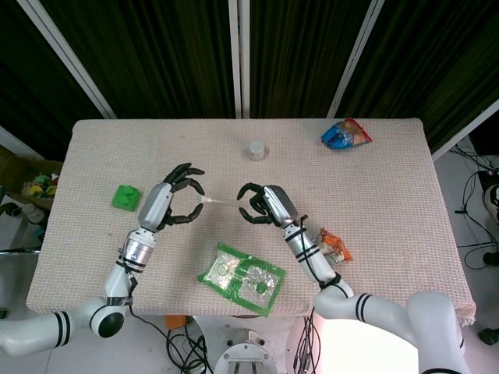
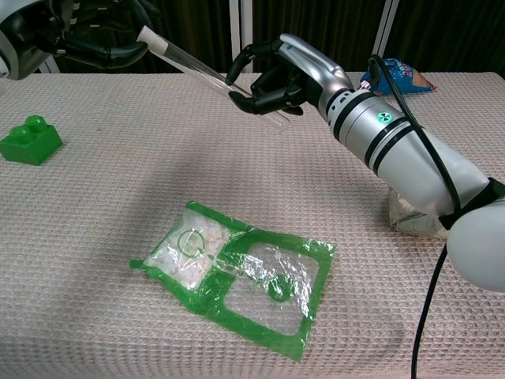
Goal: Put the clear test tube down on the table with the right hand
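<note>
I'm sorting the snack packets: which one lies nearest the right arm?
The orange packet, lying right beside the right forearm. The blue packet sits at the far edge, and the green pouch lies nearer the front.

Dark curtains (image 1: 156,54) behind cloth-covered table (image 1: 390,187)

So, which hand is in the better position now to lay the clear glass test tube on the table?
The right hand. Its fingers already grip the lower end of the clear glass test tube, above bare cloth of the table. The left hand is only near the tube's white-capped upper end, apparently not holding it.
</note>
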Motion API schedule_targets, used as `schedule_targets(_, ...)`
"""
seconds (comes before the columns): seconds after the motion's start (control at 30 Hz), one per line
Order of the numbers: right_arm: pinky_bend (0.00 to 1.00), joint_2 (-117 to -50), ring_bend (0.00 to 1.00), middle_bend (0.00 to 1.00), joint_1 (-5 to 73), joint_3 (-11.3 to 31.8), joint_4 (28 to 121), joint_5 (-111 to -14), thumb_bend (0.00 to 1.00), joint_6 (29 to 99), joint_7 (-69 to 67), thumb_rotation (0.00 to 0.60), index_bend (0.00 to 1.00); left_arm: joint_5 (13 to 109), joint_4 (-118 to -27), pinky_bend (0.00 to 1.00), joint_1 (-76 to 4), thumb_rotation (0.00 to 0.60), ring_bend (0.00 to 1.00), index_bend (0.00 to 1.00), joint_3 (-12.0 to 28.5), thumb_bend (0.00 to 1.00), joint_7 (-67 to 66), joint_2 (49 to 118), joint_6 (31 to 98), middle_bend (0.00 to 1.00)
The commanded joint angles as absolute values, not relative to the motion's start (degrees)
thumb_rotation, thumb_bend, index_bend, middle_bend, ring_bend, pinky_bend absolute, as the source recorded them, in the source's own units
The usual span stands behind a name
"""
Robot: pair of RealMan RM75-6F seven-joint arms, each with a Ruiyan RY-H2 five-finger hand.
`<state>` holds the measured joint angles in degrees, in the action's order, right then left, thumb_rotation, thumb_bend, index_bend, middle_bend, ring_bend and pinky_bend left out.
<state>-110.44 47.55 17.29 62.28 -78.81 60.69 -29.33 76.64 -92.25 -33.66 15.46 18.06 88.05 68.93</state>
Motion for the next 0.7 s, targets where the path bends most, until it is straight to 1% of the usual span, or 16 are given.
schedule_targets(0.03,1.00,-110.5,1.00,1.00,47.5,17.2,62.4,-78.8,0.78,60.7,-29.2,0.600,0.84,76.6,-92.2,0.13,-33.7,0.599,0.09,0.24,15.4,0.34,18.2,87.9,68.7,0.17)
schedule_targets(0.13,1.00,-110.4,1.00,1.00,47.4,17.1,62.6,-78.8,0.78,60.7,-28.7,0.600,0.84,76.7,-92.1,0.13,-33.7,0.572,0.08,0.20,15.3,0.32,18.0,87.9,68.8,0.16)
schedule_targets(0.43,1.00,-109.1,1.00,1.00,47.4,17.2,61.9,-77.4,0.78,59.1,-24.7,0.600,0.84,77.7,-91.9,0.12,-32.9,0.479,0.08,0.16,14.5,0.30,16.6,86.3,69.8,0.14)
schedule_targets(0.63,1.00,-108.3,1.00,1.00,48.9,18.1,59.7,-73.8,0.78,55.4,-14.9,0.600,0.84,77.7,-90.7,0.13,-31.7,0.467,0.07,0.16,14.1,0.27,11.9,84.2,71.5,0.14)
schedule_targets(0.7,1.00,-109.1,1.00,1.00,49.5,18.5,58.1,-72.3,0.75,54.5,-11.4,0.600,0.84,77.4,-90.0,0.12,-31.4,0.468,0.07,0.16,14.1,0.26,10.3,84.0,72.0,0.14)
